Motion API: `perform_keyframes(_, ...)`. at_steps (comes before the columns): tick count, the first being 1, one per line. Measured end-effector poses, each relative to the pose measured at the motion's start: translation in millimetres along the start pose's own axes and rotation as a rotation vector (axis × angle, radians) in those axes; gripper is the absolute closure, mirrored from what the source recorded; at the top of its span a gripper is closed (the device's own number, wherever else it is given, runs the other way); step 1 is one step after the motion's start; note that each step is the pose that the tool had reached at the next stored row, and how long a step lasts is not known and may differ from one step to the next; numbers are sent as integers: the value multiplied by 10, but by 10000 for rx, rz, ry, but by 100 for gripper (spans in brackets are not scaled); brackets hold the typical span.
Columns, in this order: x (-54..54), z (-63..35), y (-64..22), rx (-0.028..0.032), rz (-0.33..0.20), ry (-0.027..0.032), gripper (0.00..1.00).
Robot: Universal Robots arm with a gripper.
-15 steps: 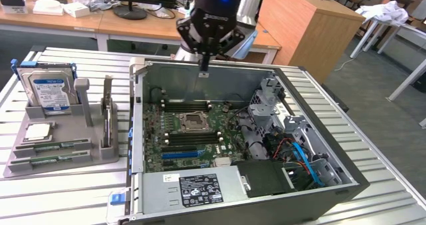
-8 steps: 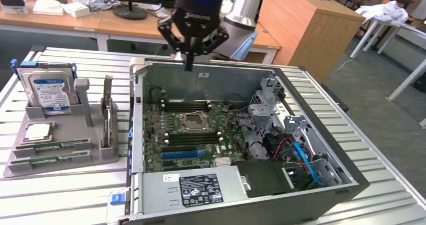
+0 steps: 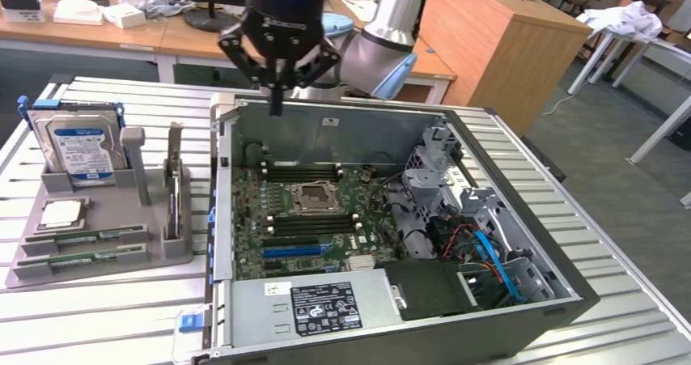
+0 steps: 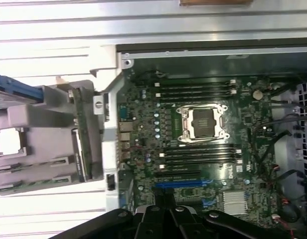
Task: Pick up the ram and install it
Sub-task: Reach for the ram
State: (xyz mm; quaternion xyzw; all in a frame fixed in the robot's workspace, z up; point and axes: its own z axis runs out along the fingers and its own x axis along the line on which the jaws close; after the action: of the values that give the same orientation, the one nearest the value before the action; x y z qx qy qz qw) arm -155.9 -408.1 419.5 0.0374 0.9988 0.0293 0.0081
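My gripper hangs shut above the rear edge of the open computer case, with nothing seen between its fingers. In the wrist view the gripper hovers over the green motherboard. Black memory slots run on both sides of the CPU socket and look empty. Two green ram sticks stand on edge in the front slots of a grey holder at the exterior view's left, well away from the gripper. Another thin board stands on edge in that holder.
A blue-labelled hard drive stands upright at the holder's back, and a square silver CPU chip lies in front of it. Inside the case are a power supply, a drive cage and loose cables. Desks stand behind the slatted table.
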Motion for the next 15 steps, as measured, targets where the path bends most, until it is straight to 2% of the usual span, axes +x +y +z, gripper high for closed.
perform_keyframes(7,316,-2,-26,-8,-1,-4,90)
perform_keyframes(15,680,-2,-61,-25,-3,-36,90)
